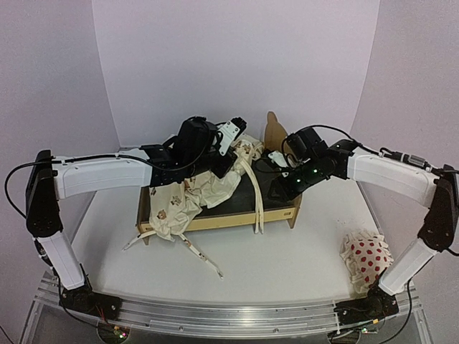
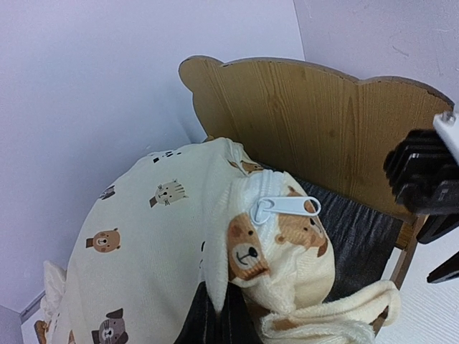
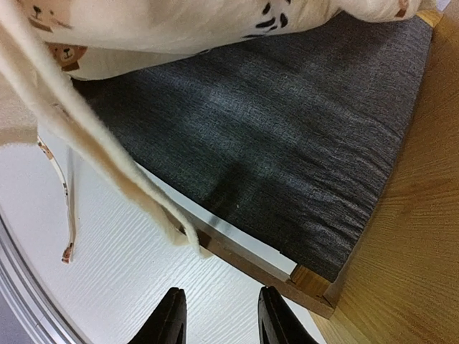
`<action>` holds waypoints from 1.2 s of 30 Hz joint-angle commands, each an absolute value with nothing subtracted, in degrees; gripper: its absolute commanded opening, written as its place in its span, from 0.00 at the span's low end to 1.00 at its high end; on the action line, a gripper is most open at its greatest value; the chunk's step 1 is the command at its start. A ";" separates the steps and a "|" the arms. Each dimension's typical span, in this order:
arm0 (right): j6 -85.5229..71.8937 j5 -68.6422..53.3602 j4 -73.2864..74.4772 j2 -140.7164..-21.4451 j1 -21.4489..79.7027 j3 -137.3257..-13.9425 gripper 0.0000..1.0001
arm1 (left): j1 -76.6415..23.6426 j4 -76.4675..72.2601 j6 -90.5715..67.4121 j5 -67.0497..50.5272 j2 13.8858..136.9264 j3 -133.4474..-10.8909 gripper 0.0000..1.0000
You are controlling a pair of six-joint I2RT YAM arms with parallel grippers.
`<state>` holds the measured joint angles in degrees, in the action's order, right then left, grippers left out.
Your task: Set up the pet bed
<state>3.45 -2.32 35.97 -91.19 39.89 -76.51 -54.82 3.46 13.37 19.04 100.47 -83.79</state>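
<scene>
Bed (image 1: 229, 217) stands upright mid-table (image 1: 287, 265), long side toward my bases, between my two arms; scalloped end board (image 2: 308, 115) at its right end, upright.

Cushion (image 1: 179, 201) lies crumpled over the left part of the bed, spilling over the near rail at the left; ties trail onto the table and one lies across the grey base (image 3: 287, 143) and over the near rail; right part of the base is bare.

Left gripper (image 1: 229, 150): over the far side of the bed, at the cushion's raised end; my left wrist view is filled with printed fabric (image 2: 143, 244), a white zipper pull (image 2: 287, 206) on a bunched corner; fingers shut, their tips hidden by cloth.

Right gripper (image 1: 281, 188): over the bare right part of the bed; right wrist view shows it (image 3: 222, 294) with both fingers (image 3: 176, 315) spread, nothing between them, above the table just outside the near rail; cushion edge (image 3: 179, 29) and one tie (image 3: 93, 136) hang nearby, not touching the fingers.

Pillow (image 1: 367, 256): red-dotted, on the table by my right arm, well apart from the bed.
</scene>
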 commanded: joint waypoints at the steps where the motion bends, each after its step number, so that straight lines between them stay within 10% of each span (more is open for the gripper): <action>1: 3.60 -3.61 33.45 -93.56 41.43 -78.65 0.35 | -54.13 1.69 12.58 20.05 96.27 -83.70 0.00; 36: 3.72 -8.98 26.74 -99.18 41.92 -76.53 0.08 | -54.05 2.80 12.42 19.53 96.16 -84.13 0.00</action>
<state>3.69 -6.51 28.95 -99.22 41.78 -76.96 -54.68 3.51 13.34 18.21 100.01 -83.53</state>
